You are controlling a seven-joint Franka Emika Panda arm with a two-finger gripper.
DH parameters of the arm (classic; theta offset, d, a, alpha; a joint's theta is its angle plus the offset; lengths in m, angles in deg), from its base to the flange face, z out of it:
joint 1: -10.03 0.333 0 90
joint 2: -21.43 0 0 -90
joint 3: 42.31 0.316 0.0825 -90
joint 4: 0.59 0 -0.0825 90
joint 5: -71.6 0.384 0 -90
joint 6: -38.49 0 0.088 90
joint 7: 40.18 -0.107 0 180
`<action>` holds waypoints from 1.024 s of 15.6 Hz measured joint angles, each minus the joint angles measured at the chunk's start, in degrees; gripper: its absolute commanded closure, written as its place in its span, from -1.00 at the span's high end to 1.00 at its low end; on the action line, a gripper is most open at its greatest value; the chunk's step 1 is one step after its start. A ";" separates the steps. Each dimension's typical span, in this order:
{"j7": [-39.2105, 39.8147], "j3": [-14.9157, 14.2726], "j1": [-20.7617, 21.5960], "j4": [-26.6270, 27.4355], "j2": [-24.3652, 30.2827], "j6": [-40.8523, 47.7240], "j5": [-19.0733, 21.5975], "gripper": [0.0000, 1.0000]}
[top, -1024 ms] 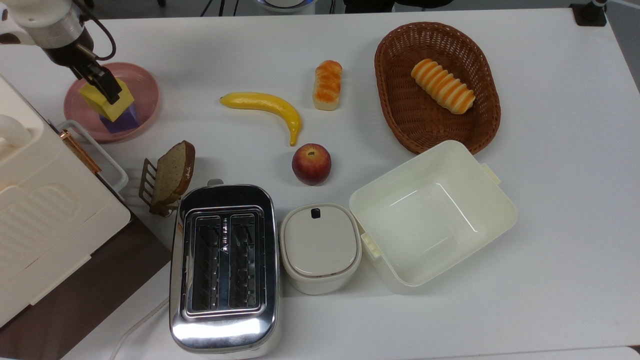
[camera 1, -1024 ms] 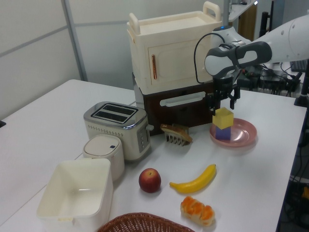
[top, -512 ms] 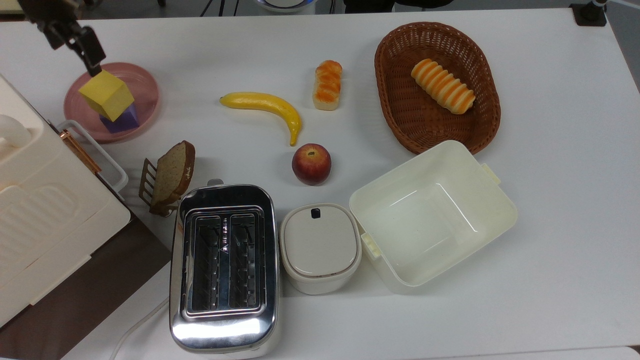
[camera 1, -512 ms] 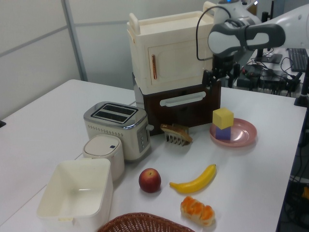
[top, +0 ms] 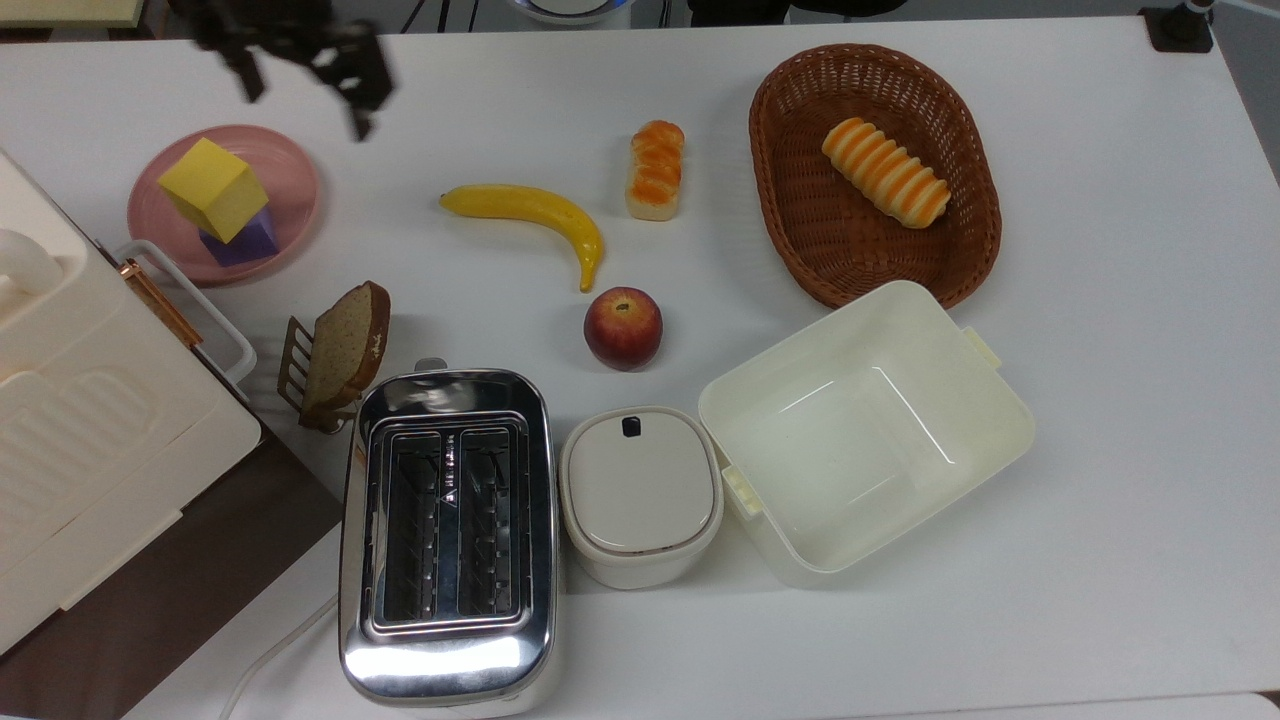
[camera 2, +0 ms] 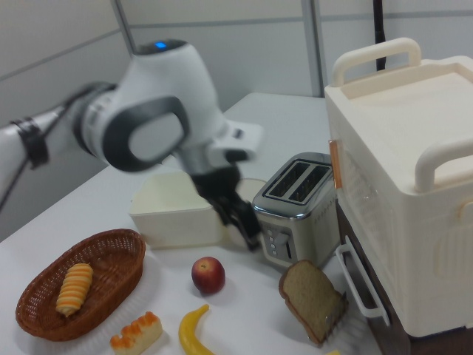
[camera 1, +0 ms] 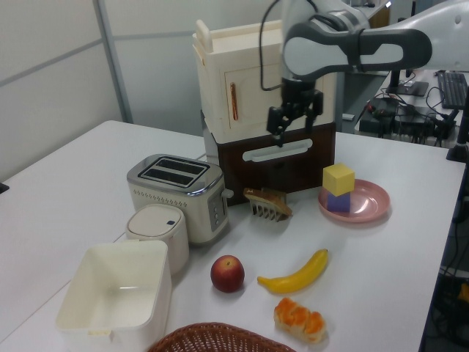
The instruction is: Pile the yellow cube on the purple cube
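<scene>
Gripper (top: 300, 90) fingers spread, empty, above white table (top: 1100, 400). Beside them, yellow cube (top: 212, 188) sits atop purple cube (top: 248, 238); office room behind.

Arm raised, gripper (top: 305, 85) pointing down, jaws apart and empty.

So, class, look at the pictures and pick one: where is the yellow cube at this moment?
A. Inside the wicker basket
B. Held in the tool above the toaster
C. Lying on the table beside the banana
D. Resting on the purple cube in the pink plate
D: the yellow cube sits on top of the purple cube in the pink plate, while the tool hangs apart from it, open and empty.
</scene>
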 measured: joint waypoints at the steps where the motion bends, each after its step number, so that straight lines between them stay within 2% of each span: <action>1: -0.29 -0.04 2.65 -0.77 0.13 1.78 0.00 1.00; 3: -2.91 -0.85 8.05 -1.25 0.43 2.85 0.00 1.00; 5: -5.57 -3.08 13.29 -1.25 0.57 2.86 -0.01 1.00; 9: -6.20 -10.56 21.74 -1.24 0.58 2.91 0.00 1.00; 11: -4.92 -12.35 22.82 -1.24 0.66 2.91 1.07 1.00; 14: 1.20 -17.07 23.00 -1.31 1.69 2.93 5.98 1.00; 16: 2.94 -19.10 22.96 -1.32 2.72 3.71 7.33 1.00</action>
